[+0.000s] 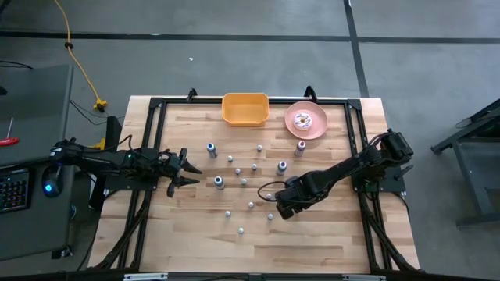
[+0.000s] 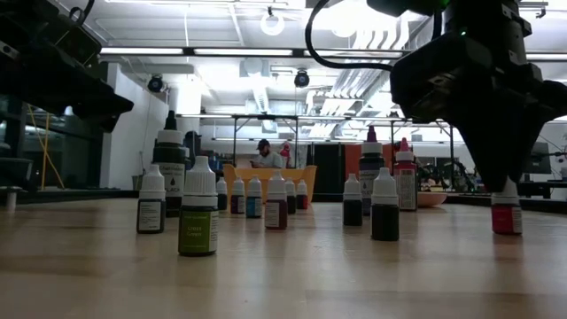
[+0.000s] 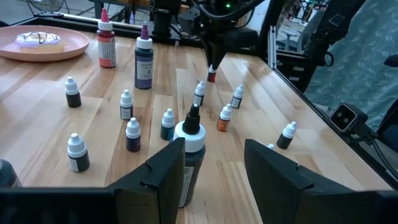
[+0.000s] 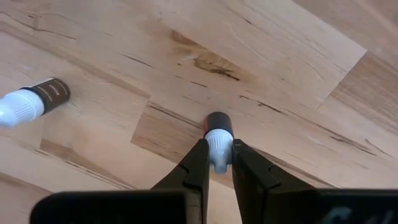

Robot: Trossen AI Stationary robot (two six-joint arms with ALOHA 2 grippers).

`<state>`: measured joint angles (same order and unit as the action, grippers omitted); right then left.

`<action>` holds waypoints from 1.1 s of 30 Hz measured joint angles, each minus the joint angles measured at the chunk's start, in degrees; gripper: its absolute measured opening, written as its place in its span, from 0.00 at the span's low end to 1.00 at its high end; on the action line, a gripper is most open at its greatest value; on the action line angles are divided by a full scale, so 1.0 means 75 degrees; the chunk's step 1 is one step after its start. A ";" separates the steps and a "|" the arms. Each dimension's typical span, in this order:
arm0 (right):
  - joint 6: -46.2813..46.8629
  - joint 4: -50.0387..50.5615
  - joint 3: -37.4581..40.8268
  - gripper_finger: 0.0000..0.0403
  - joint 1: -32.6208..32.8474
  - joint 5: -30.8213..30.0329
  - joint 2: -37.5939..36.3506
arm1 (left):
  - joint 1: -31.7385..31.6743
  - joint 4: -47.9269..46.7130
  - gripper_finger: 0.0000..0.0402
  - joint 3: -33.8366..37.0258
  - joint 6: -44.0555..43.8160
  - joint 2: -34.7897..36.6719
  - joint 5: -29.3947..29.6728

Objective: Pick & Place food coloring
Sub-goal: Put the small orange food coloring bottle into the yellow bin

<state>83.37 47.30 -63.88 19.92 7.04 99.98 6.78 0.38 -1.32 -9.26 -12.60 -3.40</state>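
Several small food coloring bottles (image 1: pixel 244 181) stand upright on their bases across the middle of the wooden table, most with white caps. A few larger ones are blue (image 1: pixel 211 148) or reddish (image 1: pixel 301 146). My right gripper (image 4: pixel 219 163) is low over the table's near middle, shut on a small red-labelled bottle (image 2: pixel 506 213). My left gripper (image 3: pixel 214 155) is open at the table's left (image 1: pixel 190 166), pointing right, with a larger black-tipped bottle (image 3: pixel 189 149) just ahead of its fingers, close to one of them. My right gripper pinches the small bottle's white cap (image 4: pixel 218 140) between its two fingers, coming from above and pointing down. The bottle is upright below the fingers. Its base (image 2: pixel 506 230) is at table height; whether it rests on the wood or is just clear, I cannot tell.
An orange bin (image 1: pixel 245 108) and a pink plate with a doughnut (image 1: pixel 306 120) sit at the far edge. A black frame (image 1: pixel 156 109) runs around the tabletop. Bare wood lies along the near edge (image 1: pixel 258 254). A person sits in the room beyond (image 2: pixel 263 155).
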 joint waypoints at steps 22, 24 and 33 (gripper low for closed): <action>-0.1701 0.2560 -0.2775 0.09 -0.0401 -0.1499 -0.0635 | -0.0001 0.0000 0.41 -0.0002 0.0000 -0.0001 0.0000; -0.2136 0.2964 -0.3453 0.09 -0.0617 -0.1802 -0.0638 | -0.0002 0.0000 0.41 -0.0003 -0.0002 0.0000 0.0000; -0.4532 0.3177 -0.5658 0.09 -0.1886 -0.2278 -0.0312 | -0.0002 -0.0001 0.41 -0.0001 -0.0001 0.0000 0.0000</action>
<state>49.38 71.13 -106.31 5.77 -10.04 97.65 6.76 0.37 -1.33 -9.27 -12.60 -3.40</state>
